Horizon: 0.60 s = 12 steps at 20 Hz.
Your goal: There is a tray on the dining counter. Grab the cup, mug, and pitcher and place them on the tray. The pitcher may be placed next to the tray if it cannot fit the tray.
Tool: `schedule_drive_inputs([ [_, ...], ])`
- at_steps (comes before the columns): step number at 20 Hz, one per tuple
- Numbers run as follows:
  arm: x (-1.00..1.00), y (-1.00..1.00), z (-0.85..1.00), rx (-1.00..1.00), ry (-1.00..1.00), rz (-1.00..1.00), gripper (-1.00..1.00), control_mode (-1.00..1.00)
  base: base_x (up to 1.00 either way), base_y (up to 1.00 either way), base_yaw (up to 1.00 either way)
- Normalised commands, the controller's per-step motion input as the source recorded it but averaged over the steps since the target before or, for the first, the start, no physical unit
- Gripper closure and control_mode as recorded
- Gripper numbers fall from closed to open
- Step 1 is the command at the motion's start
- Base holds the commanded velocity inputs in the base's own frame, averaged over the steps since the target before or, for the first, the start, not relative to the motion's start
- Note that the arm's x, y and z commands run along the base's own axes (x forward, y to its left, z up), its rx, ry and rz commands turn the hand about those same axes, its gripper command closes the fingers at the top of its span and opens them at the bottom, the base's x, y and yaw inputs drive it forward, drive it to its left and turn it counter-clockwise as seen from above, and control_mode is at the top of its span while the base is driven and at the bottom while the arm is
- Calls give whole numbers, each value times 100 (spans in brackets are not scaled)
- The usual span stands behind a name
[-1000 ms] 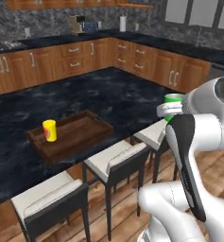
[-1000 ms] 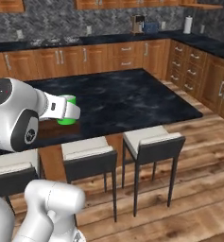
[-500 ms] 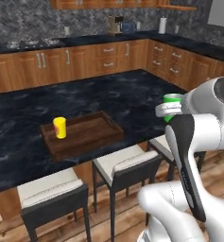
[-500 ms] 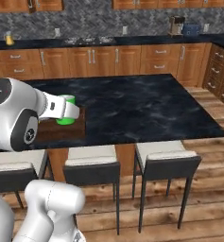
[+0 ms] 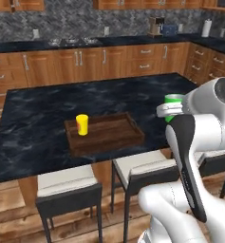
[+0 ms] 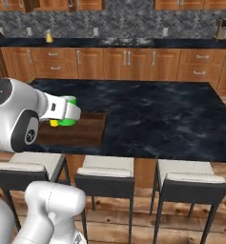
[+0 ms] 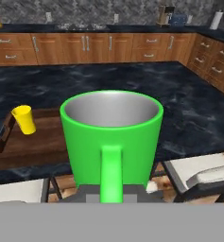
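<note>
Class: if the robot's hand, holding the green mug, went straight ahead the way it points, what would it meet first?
Probably the dining counter just right of the tray; depth is unclear, so the hand might pass over it.

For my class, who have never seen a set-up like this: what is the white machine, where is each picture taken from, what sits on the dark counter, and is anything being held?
It is a white robot arm on a driving base, in a computer-drawn kitchen. Two cameras sit on the base behind the arm, one on each side; the third rides on its hand. On the dining counter lies a brown tray, with the yellow cup standing in it. The gripper is shut on the green mug, held upright in the air, handle toward the hand camera, short of the counter's edge above the stools.
</note>
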Motion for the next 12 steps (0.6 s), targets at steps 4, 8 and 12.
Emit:
schedule_drive_inputs([
  [4, 0, 0, 0, 0, 0, 0, 100, 100, 38, -1, 43],
  [8, 0, 0, 0, 0, 0, 0, 100, 100, 32, 0, 21],
  [12, 0, 0, 0, 0, 0, 0, 100, 100, 46, 0, 6],
])
